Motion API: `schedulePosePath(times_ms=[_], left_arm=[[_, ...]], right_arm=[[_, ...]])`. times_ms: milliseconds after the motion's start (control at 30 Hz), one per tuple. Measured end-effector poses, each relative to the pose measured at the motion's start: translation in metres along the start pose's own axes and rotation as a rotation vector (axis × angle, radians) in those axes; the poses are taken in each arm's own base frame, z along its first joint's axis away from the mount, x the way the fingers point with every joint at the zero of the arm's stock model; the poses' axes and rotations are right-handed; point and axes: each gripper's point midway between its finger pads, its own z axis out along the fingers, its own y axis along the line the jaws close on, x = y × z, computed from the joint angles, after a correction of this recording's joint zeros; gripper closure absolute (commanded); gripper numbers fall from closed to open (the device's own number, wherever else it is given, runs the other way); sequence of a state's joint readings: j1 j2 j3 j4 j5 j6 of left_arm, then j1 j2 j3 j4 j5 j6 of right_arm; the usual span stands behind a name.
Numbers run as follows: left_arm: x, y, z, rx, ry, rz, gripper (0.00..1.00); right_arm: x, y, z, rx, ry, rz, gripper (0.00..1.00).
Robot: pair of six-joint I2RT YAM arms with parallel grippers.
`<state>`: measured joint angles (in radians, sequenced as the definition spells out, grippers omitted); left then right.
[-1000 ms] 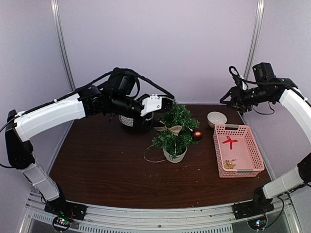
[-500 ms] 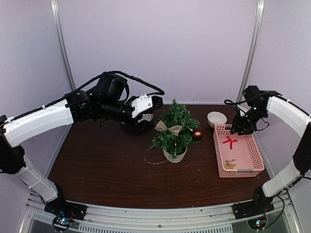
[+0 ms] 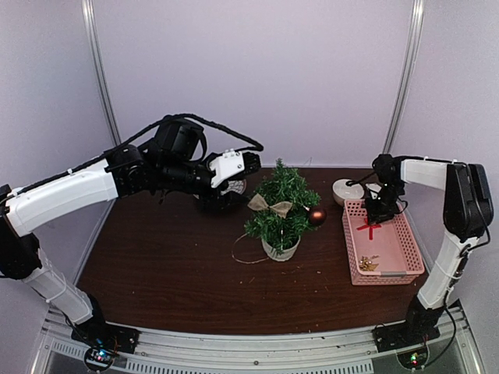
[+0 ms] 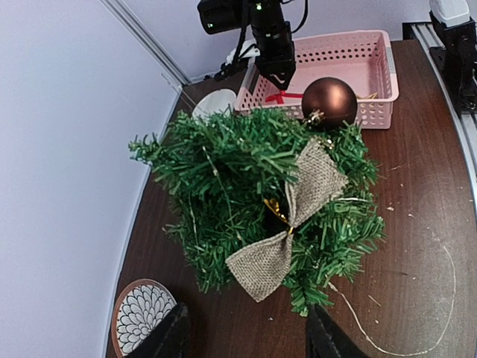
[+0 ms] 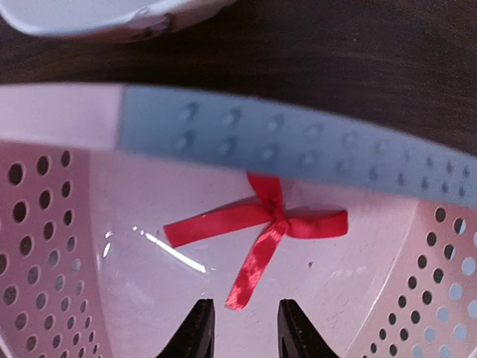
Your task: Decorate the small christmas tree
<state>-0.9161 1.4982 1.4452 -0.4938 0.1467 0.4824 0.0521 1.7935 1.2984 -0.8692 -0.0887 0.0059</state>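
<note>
One small christmas tree [image 3: 281,204] stands in its white pot [image 3: 281,251] about mid-table, upright on the dark brown table [image 3: 156,265]. It's already got a burlap bow [image 4: 287,224] on the side facing the left arm and a brown bauble [image 3: 316,216] hanging off its right edge. A thin loop of string [image 3: 240,253] lies on the wood just left of the pot.

The left gripper [image 4: 246,335] hovers above and to the left of the tree, pointed at the treetop and close to it without touching. Its jaws are spread fairly wide with nothing in them, and the wrist view shows the burlap bow dead ahead between the two fingers. Under that gripper, behind and left of the tree, sits a patterned dish [image 4: 138,324].

Right of the tree is a pink basket [image 3: 412,248], near it but not touching, with a white bowl [image 3: 348,189] just behind the basket's far end. The right gripper [image 5: 240,328] is well away from the tree, down in the far end of the basket, right over a red ribbon bow [image 5: 264,224]. Its jaws are set to a narrow gap and empty, with the ribbon's lower tail ending just in front of the fingertips. Some small gold bits lie at the basket's near end, too tiny to tell what they are.
</note>
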Motion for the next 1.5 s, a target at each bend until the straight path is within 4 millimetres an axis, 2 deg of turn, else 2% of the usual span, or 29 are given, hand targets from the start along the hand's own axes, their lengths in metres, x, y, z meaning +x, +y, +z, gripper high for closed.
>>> schedulePosePath(times_ms=[200,300,533,633,800,1133,1267,1367,1433,1500], left_arm=[[0.003,0.001,0.0,-0.009,0.012,0.006,0.46],[0.004,0.001,0.0,-0.01,0.017,0.009,0.47],[0.007,0.002,0.0,-0.015,0.031,0.012,0.46],[0.01,0.001,0.0,-0.012,0.045,0.012,0.46],[0.013,0.0,0.0,-0.009,0.058,0.014,0.46],[0.027,-0.004,0.003,0.003,0.095,0.02,0.47],[0.032,-0.003,0.004,0.0,0.106,0.017,0.46],[0.036,-0.001,0.004,-0.006,0.111,0.006,0.46],[0.04,0.001,0.004,-0.015,0.112,-0.012,0.46],[0.044,0.003,0.003,-0.023,0.116,-0.031,0.46]], right_arm=[[-0.014,-0.023,0.02,0.025,0.0,0.004,0.67],[-0.019,-0.028,0.03,0.016,0.002,0.008,0.68],[-0.029,-0.021,0.047,-0.031,-0.002,-0.009,0.69],[-0.032,-0.018,0.05,-0.055,-0.004,-0.012,0.74],[-0.035,-0.014,0.053,-0.075,-0.006,-0.015,0.75],[-0.026,-0.003,0.052,-0.125,-0.029,-0.013,1.0],[-0.015,0.0,0.044,-0.129,-0.019,-0.015,1.0],[-0.012,0.001,0.025,-0.128,-0.029,-0.012,1.0],[-0.016,0.004,-0.002,-0.128,-0.076,-0.012,1.0],[-0.027,0.012,-0.039,-0.133,-0.154,-0.026,1.0]])
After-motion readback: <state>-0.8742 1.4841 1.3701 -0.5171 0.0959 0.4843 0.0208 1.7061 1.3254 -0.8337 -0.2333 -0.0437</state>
